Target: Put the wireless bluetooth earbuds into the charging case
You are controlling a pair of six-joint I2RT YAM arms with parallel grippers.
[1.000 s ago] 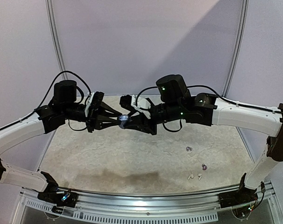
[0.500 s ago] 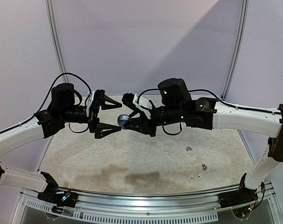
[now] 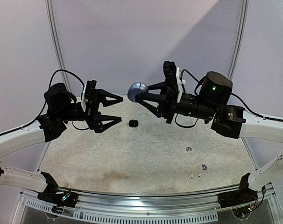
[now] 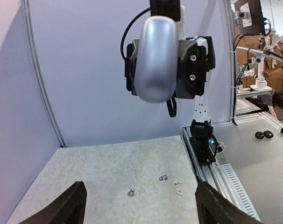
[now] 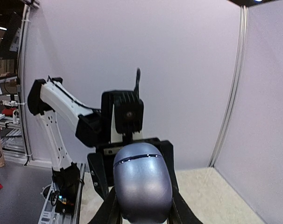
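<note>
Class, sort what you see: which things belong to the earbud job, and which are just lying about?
Job: silvery-blue rounded charging case; dark earbuds; purplish earbud; white stemmed earbuds.
Lying about: small black lump, cannot tell what; cardboard boxes.

Top view: you look from above and behind the arms (image 3: pixel 253 128), down onto the whole table (image 3: pixel 109 158). Left wrist: you look rightward past its own fingers (image 4: pixel 69 207), close on the case (image 4: pixel 155 58). Right wrist: you look leftward, case closest, left arm (image 5: pixel 62 105) behind. All three share the case; top and left wrist share the table too.
</note>
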